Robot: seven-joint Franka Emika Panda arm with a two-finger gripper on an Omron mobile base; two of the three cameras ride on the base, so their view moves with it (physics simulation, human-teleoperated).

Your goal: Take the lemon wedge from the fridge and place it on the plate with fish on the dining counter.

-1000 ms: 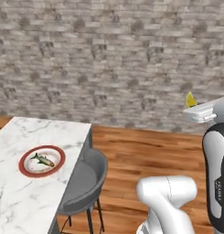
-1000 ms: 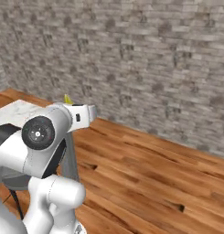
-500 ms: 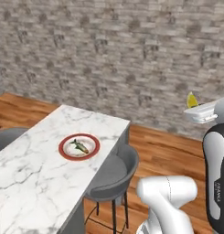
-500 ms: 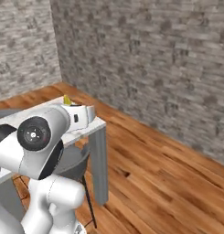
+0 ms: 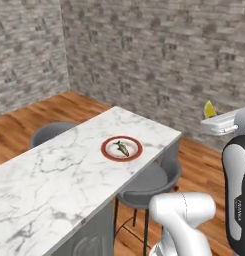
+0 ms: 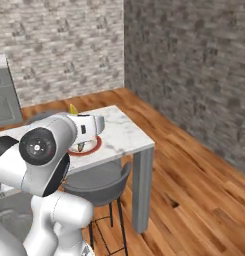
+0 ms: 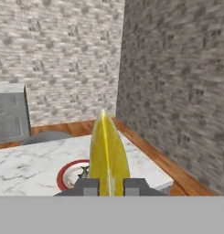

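Observation:
The yellow lemon wedge stands upright between my fingertips, with my gripper shut on it. In the left base view the lemon wedge pokes up above the white hand at the right edge, well right of the plate. The plate with fish, white with a red rim, lies near the far end of the marble dining counter. In the right base view the lemon wedge peeks over my hand, and the plate with fish is partly hidden behind it. In the hand view the plate with fish sits on the dining counter beyond and left of the wedge.
A grey stool stands at the counter's near side and another grey stool at its far side. Stone-brick walls meet in a corner beyond the counter. Wooden floor stretches to the right. Grey cabinets stand at the far left.
The base has driven and turned, so the whole scene shifted: the counter and plate now lie farther away and more central. The wedge stays held in the gripper.

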